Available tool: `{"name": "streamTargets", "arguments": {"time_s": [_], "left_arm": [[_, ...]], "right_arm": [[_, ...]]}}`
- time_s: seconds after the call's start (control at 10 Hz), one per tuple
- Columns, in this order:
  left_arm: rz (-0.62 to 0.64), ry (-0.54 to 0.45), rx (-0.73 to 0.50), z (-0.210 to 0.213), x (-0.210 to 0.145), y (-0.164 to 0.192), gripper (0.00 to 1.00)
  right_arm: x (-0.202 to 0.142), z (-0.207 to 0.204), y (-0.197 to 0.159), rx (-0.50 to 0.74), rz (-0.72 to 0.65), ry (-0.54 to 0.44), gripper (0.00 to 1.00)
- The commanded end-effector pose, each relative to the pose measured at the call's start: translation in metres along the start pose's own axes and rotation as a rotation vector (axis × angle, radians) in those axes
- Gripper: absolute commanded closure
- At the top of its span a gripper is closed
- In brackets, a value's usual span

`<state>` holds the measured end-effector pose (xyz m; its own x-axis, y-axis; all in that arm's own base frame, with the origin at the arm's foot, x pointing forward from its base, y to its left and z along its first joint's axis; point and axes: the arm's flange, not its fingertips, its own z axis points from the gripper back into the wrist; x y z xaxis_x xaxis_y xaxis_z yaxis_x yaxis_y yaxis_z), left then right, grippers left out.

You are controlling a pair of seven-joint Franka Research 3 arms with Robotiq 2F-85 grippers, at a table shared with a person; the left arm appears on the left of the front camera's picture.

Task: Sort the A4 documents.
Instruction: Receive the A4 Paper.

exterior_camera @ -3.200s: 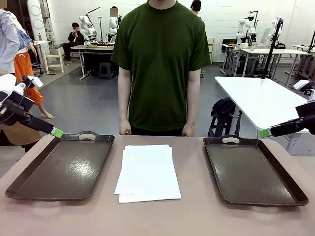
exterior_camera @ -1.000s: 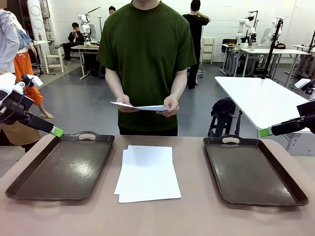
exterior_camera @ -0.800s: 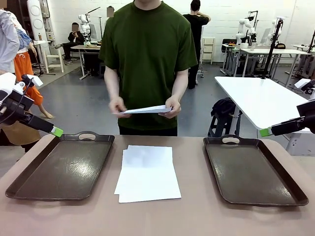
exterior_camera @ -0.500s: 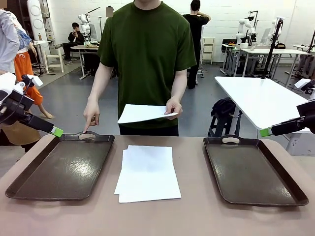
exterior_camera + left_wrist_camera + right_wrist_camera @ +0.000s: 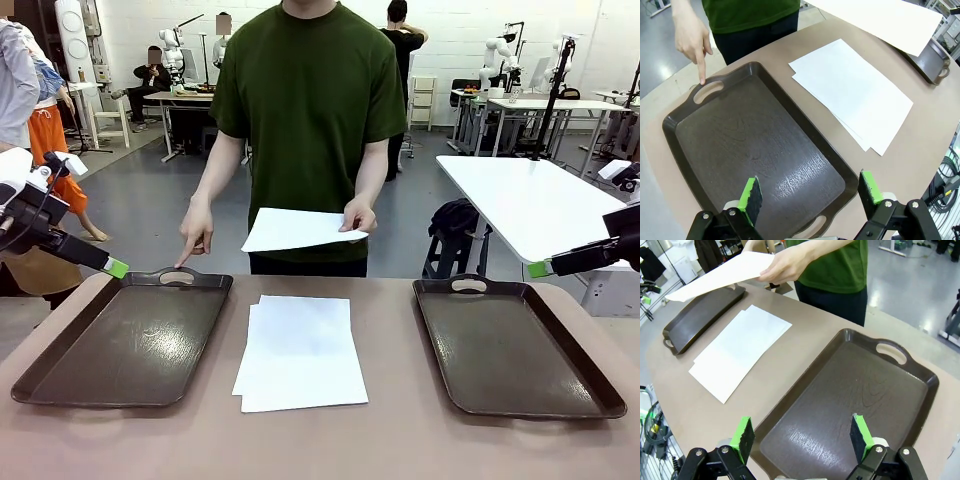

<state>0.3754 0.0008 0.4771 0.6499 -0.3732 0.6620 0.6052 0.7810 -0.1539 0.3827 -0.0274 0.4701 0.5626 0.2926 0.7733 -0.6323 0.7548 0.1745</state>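
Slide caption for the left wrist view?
Open left gripper above a brown tray; a person's hand points at its handle; A4 documents lie beside it.

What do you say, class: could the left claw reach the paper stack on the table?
Probably yes: the left claw, open, hangs by the left tray; the paper stack lies uncovered beside it, the person's pointing hand aside.

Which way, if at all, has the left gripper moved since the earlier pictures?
No. The left gripper sits at the same spot off the far-left corner of the left tray in every front view.
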Motion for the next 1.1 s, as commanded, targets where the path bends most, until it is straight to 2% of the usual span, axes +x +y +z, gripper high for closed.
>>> {"name": "streamTargets", "arguments": {"time_s": [0.0,0.4,0.7,0.8,1.0], "left_arm": [[-0.005,-0.005,-0.007,-0.001,-0.001,0.003,0.00],[0.000,0.001,0.000,0.000,0.000,0.000,0.00],[0.318,-0.123,-0.318,-0.043,0.040,0.022,0.00],[0.365,-0.138,-0.411,-0.055,0.055,0.029,0.00],[0.429,-0.108,-0.506,-0.090,0.085,0.036,0.00]], "right_arm": [[-0.001,-0.002,-0.002,0.012,0.004,-0.006,0.00],[-0.001,-0.002,-0.002,0.012,0.004,-0.006,0.00],[-0.001,-0.002,-0.002,0.012,0.004,-0.006,0.00],[-0.001,-0.002,-0.002,0.012,0.004,-0.006,0.00],[-0.001,-0.002,-0.002,0.012,0.004,-0.006,0.00]]}}
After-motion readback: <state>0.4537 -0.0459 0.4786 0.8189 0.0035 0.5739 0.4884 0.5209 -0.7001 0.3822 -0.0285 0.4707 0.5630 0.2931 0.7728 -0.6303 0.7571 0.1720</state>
